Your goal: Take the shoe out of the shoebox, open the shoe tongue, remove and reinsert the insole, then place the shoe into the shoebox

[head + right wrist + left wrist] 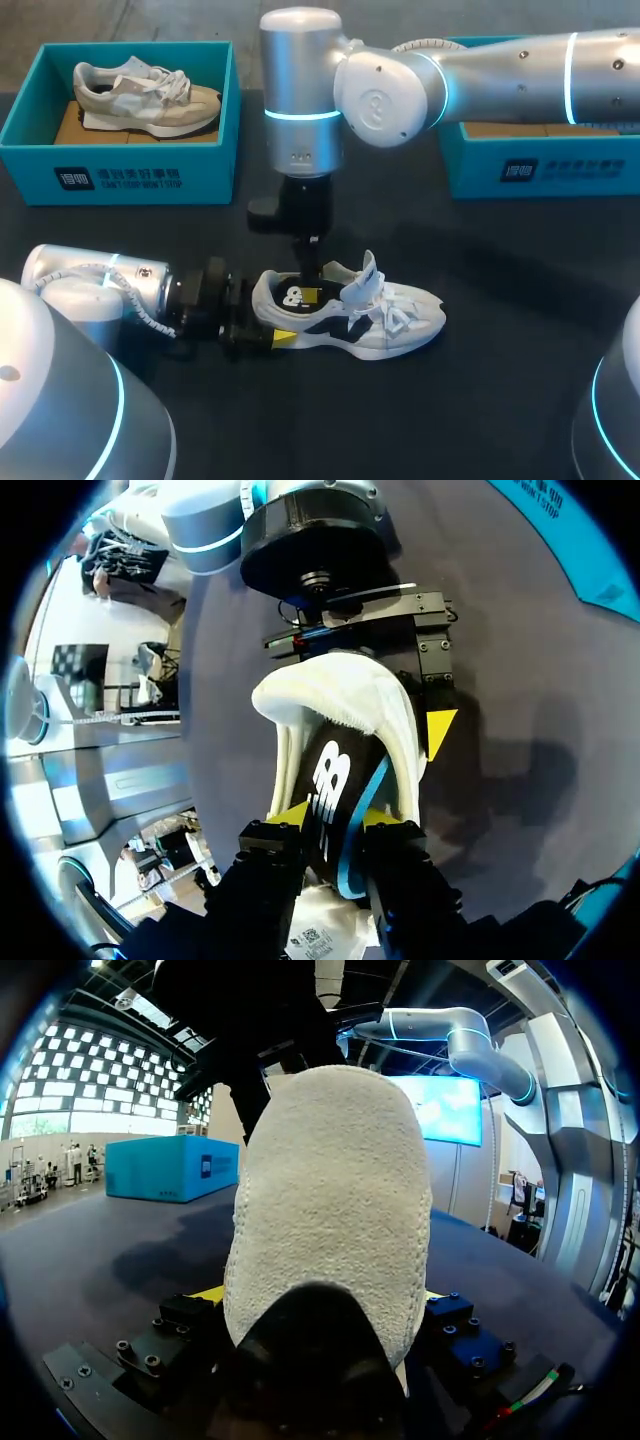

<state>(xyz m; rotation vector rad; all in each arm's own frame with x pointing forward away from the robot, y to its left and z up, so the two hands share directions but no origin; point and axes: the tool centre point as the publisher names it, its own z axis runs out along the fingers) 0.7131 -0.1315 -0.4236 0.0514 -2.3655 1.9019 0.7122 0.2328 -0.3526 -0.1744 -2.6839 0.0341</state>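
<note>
Black tabletop (520,390), two teal shoeboxes along the far edge, well behind both pincers. The left shoebox (120,175) has a beige sneaker (145,95) lying in it. The right shoebox (500,170) is mostly hidden by the arm, so can't tell what's inside. Tabletop stretches on past the pincers toward the near edge. Two sneakers total, one out of its box: the white-and-navy sneaker (390,320), heel clamped between the left pincer (320,1295) fingers. The right pincer (335,820), down in the shoe's opening, is pinching the black insole (330,765).
</note>
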